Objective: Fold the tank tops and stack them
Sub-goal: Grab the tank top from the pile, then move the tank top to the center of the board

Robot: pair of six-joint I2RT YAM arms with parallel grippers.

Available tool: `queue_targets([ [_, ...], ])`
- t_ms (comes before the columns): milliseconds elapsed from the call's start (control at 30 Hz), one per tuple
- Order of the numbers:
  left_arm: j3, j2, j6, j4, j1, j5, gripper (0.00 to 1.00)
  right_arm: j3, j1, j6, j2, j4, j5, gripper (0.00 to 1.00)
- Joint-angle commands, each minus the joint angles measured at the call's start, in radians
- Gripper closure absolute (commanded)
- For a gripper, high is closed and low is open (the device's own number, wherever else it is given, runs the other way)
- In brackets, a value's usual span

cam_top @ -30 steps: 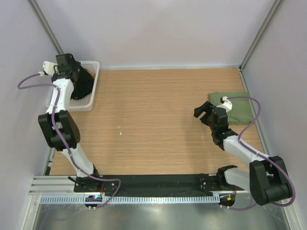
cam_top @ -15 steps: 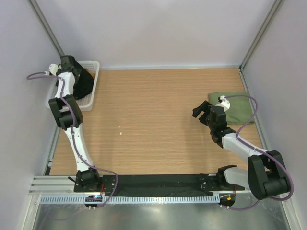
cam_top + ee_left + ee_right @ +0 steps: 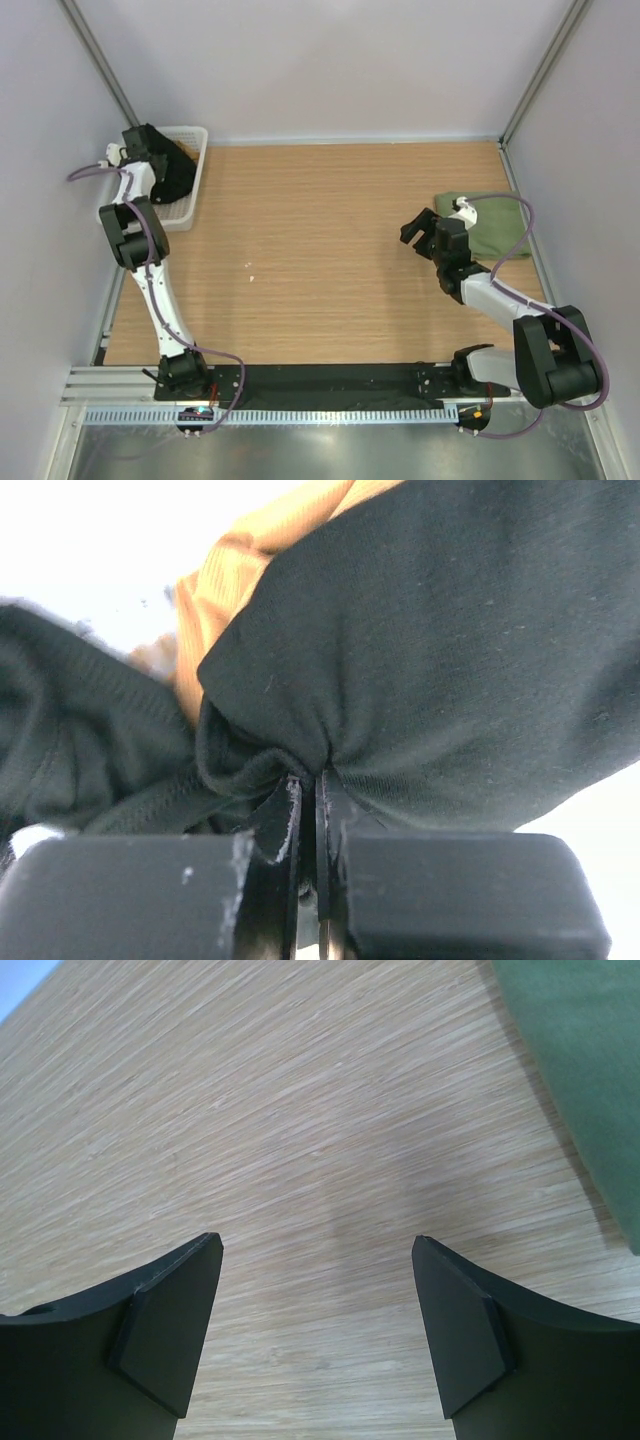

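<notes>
Black tank top point(image 3: 450, 660): bunched in mesh basket point(image 3: 192, 140), table's far-left corner; soft, limp, light.
Left gripper point(image 3: 308, 798): clamped on a bunched fold, likely hold enough.
Right gripper point(image 3: 315, 1260): jaws apart, empty, beside folded olive tank top point(image 3: 495, 225), right edge.

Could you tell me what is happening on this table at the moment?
The left gripper reaches into the white basket at the far left corner and is shut on a pinch of the black tank top, which sits bunched there and is not yet out on the table. The olive green tank top lies folded at the table's right edge. The right gripper hovers open over bare wood beside it, holding nothing.
</notes>
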Motion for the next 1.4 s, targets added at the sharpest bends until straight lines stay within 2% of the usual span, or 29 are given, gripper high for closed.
queue_targets([
  [0,-0.14,-0.198,-0.063,0.15,-0.011,0.1,1.0,0.039,0.015,-0.025,-0.02,0.029,0.024,0.17],
  [167,-0.446,-0.474,-0.181,0.28,-0.032,0.091,1.0,0.019,0.021,-0.028,-0.034,0.055,0.026,0.17],
  [300,-0.57,-0.707,-0.246,0.306,-0.045,0.109,1.0,0.025,0.027,-0.028,-0.014,0.057,0.018,0.17],
  [433,-0.726,-0.882,-0.363,0.357,-0.045,0.202,1.0,0.025,0.027,-0.032,-0.007,0.055,0.015,0.18],
  [633,-0.878,-1.147,-0.48,0.369,-0.043,0.213,1.0,0.023,0.03,-0.036,-0.002,0.064,0.008,0.18],
  [800,-0.93,-1.342,-0.514,0.351,-0.046,0.238,1.0,0.031,0.032,-0.039,-0.001,0.06,0.006,0.18],
  [933,-0.897,-1.511,-0.484,0.351,-0.054,0.213,1.0,0.031,0.033,-0.04,-0.002,0.06,0.003,0.18],
  [1067,-0.774,-1.602,-0.388,0.317,-0.054,0.178,1.0,0.034,0.033,-0.043,-0.008,0.05,0.006,0.18],
  [1200,-0.661,-1.654,-0.367,0.288,-0.052,0.23,1.0,0.034,0.033,-0.045,-0.016,0.049,0.011,0.18],
  [1367,-0.693,-1.68,-0.388,0.291,-0.054,0.337,1.0,0.039,0.033,-0.043,-0.017,0.046,0.008,0.18],
])
